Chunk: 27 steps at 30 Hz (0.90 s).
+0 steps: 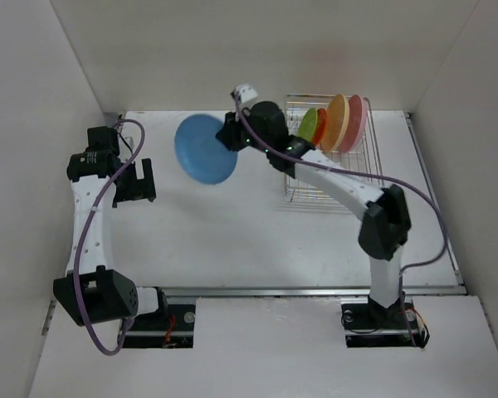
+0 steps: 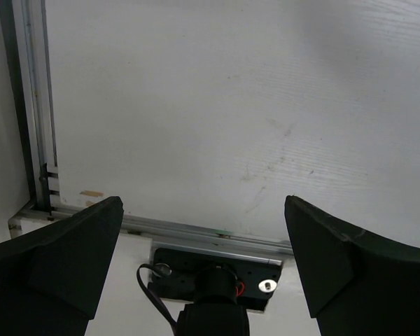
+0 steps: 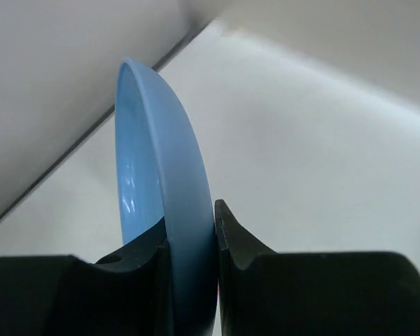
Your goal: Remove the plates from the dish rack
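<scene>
Right gripper (image 1: 231, 138) clamped blue plate (image 1: 203, 148) by rim, plate at its 9 o'clock, dish rack (image 1: 349, 170) at 3 o'clock; table (image 1: 232, 240) stretched toward 6 o'clock. Left gripper (image 1: 135, 181) jaws apart.

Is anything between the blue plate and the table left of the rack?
Nothing visible. The right gripper holds the blue plate above the table; the left gripper is off to its left, the rack to its right.

Four plates (image 1: 339, 122) standing in dish rack (image 1: 358, 154); fifth plate (image 1: 205, 148) left of rack
</scene>
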{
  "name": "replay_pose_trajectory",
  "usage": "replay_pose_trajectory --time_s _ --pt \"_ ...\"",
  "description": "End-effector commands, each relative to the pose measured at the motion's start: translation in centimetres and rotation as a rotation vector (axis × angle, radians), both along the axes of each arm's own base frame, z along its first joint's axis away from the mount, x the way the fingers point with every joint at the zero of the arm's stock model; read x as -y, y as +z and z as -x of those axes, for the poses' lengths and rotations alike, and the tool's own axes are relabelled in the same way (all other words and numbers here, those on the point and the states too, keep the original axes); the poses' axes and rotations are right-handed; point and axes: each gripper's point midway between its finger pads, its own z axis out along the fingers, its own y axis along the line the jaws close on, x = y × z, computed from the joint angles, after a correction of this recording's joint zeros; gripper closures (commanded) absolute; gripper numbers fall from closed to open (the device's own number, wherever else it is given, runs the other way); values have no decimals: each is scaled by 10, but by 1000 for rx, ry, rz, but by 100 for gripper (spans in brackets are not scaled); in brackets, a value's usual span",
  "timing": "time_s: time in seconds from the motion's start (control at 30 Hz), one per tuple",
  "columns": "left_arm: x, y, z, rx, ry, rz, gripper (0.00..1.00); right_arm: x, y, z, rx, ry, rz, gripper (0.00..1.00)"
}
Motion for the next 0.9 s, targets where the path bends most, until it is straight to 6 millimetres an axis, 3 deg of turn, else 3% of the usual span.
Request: replay_pose_trajectory --time_s 0.0,0.07,0.1,0.2,0.23,0.37,0.47,0.53,0.57,0.6,0.63,0.67,0.73,0.8,0.83,0.87 --pt "-1 13 4 35 -11 -12 0 -92 -96 54 -319 527 -117 100" --pt "-3 13 4 32 -13 -28 0 -107 -116 57 -401 582 -159 100" --pt "-6 13 5 30 -7 -40 0 -116 -140 49 -460 568 -173 100" --pt "-6 14 3 30 -6 -40 0 -127 -167 41 -506 572 -172 100" --pt "-6 12 2 21 -7 -39 0 -129 -193 40 -557 559 -162 100" --pt "-7 7 0 2 -7 -35 0 -131 -224 42 -638 544 -160 100" --pt "-7 5 -1 -8 -7 -33 0 -128 -239 42 -666 523 -144 80" --pt "-7 2 -2 -17 -7 -32 0 -125 -246 44 -693 505 -128 56" --pt "-7 2 -2 -17 -7 -32 0 -123 -249 44 -692 507 -112 52" --pt "-7 2 0 -26 -7 -30 0 -119 -249 48 -693 511 -77 46" --pt "-7 2 0 -26 -7 -30 0 -114 -248 48 -687 498 -53 29" --pt "-7 5 -1 -18 -16 -36 0 -108 -247 41 -668 444 -21 21" --pt "-7 5 -1 -18 -16 -36 0 -91 -221 38 -614 383 39 0" --pt "-7 7 -1 -18 -16 -36 0 -61 -200 15 -555 234 74 0" --pt "-6 7 -1 -17 -19 -28 0 -44 -162 11 -498 182 62 0" --pt "-6 9 -2 -8 -19 -29 0 -12 -130 -5 -431 56 49 0"
